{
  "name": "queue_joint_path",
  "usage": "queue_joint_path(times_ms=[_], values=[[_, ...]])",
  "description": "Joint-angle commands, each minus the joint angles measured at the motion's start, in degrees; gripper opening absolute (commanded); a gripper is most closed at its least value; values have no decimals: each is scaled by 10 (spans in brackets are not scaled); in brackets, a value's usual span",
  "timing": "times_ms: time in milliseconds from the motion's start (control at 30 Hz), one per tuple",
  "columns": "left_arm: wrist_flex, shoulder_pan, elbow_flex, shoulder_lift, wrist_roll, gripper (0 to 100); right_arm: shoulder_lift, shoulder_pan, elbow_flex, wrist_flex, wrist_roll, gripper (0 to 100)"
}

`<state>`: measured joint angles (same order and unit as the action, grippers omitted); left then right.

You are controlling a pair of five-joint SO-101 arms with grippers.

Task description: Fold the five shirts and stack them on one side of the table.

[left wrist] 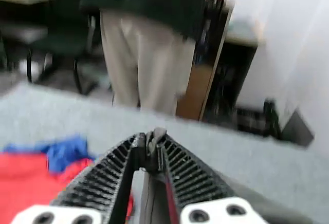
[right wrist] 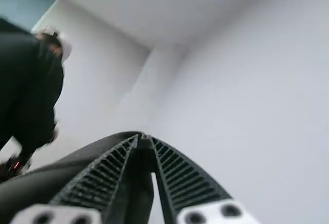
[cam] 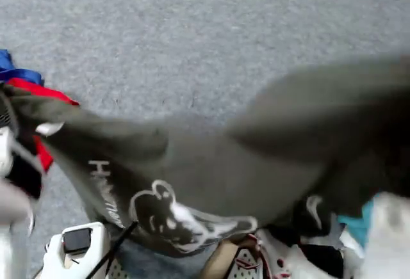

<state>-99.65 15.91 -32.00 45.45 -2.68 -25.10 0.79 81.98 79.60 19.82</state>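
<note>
Shirt: I held the gray shirt [cam: 211,176] up across the middle of the frame, above the tabletop [cam: 192,42] | Jaws: left gripper [left wrist: 152,147] and right gripper [right wrist: 145,144] each pinched its cloth tight | Why: I think to spread it flat for folding

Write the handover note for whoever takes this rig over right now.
Left gripper: shut on an edge of the dark grey shirt.
Right gripper: shut on the same shirt, pointing upward.
Things: the dark grey shirt hangs stretched between both grippers above the grey table. A red shirt and a blue shirt lie together at the table's edge near the left gripper. Whether they are folded cannot be told.
Done: dark grey shirt picked up, not yet folded.
Left: lay it flat, fold it, stack it at one side, then do the rest of the five.
</note>
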Motion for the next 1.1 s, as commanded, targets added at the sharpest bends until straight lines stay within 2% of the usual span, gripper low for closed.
queue_joint_path(times_ms=[0, 167, 267, 400, 533, 633, 767, 933, 1067], values=[[69, 0, 154, 1, -1, 19, 1, 7, -141, -22, 4, 5], [286, 2, 422, 0, -1, 19, 13, 6, -370, -127, 2, 5], [415, 3, 532, -1, -1, 19, 31, 9, -506, -221, 4, 5], [558, 3, 590, -44, -1, 19, 68, 9, -644, -354, 3, 5], [655, 3, 561, -157, 22, 19, 131, 7, -677, -441, 2, 5], [665, 3, 479, -267, 45, 19, 185, 7, -666, -492, 2, 5], [615, 3, 322, -405, 73, 19, 264, 7, -608, -505, 2, 5], [493, -1, 123, -541, 77, 19, 335, 7, -495, -441, 1, 5], [383, 3, -11, -615, 71, 19, 355, 7, -420, -331, 1, 5]])
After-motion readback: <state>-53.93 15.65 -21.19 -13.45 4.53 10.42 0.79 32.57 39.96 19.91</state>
